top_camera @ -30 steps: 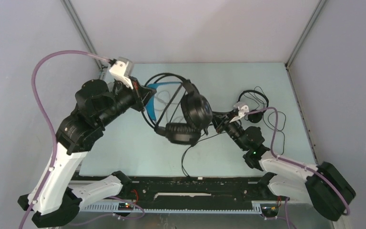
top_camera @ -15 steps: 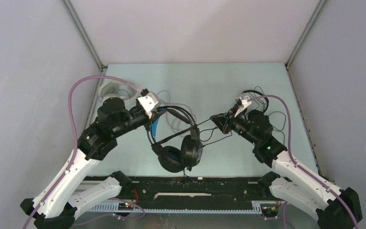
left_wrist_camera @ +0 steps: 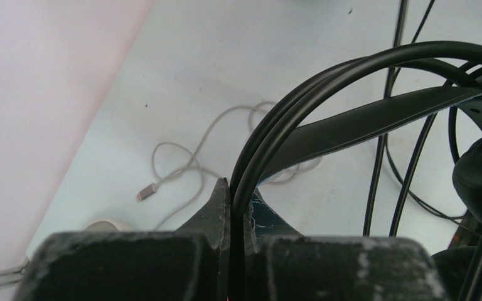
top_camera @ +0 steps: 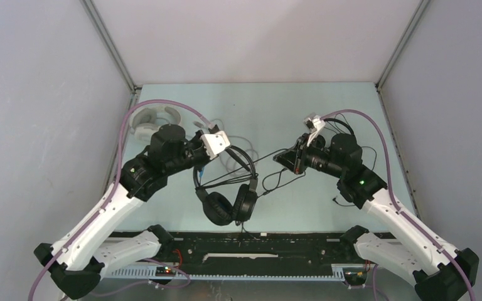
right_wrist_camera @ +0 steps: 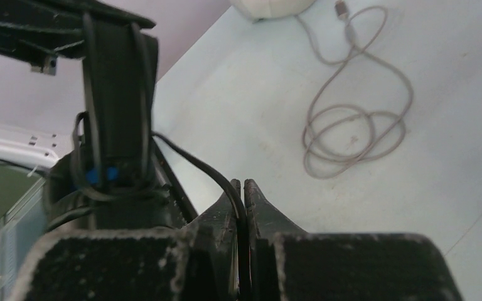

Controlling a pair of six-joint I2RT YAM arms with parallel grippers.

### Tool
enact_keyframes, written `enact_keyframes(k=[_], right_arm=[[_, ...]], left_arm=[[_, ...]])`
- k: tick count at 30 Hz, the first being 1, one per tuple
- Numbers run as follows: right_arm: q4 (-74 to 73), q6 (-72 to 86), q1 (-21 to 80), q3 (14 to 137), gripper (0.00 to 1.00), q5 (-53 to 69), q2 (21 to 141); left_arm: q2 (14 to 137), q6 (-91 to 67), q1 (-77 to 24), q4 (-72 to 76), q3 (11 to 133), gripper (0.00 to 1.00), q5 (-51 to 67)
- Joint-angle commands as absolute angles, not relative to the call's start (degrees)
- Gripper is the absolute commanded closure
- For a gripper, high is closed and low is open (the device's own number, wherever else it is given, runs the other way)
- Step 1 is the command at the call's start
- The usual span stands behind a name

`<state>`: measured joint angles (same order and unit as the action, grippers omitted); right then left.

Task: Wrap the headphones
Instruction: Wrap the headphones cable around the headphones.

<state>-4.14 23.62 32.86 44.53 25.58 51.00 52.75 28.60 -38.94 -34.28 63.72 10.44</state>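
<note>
Black over-ear headphones (top_camera: 218, 208) with blue headband lining; white headphones (top_camera: 139, 122), grey cable (right_wrist_camera: 351, 135); pale mint worktop (top_camera: 276, 103).

Pale table (top_camera: 326, 103) — dark rail (top_camera: 289, 242), perhaps metal.

Left arm (top_camera: 103, 213) reaches up and inward from its base, wrist aimed at centre. Left gripper (left_wrist_camera: 235, 188) pinched tight on the headphones (top_camera: 218, 207) at the thin headband wires. Right arm (top_camera: 392, 210) roughly mirrors it: elbow out to the right, wrist pointing left. Right gripper (right_wrist_camera: 243, 188) closed on the cord (right_wrist_camera: 208, 170), fingertips nearly touching. Grippers face each other, well apart.
</note>
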Motion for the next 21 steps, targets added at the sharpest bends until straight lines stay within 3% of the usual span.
enact_keyframes(k=[1, 8, 21], right_arm=[[-5.47, 24.99, 32.26, 47.35, 0.93, 31.60, 50.86], [-6.13, 26.93, 32.27, 48.78, 0.93, 35.96, 49.75], [-2.56, 30.76, 35.07, 49.39, 0.94, 37.09, 49.39]], left_arm=[[53.48, 31.08, -40.63, -33.31, 65.03, 1.00, -0.35], [54.55, 29.66, -42.92, -30.22, 64.85, 1.00, -13.09], [52.87, 27.64, -43.01, -26.49, 62.31, 1.00, -19.60]])
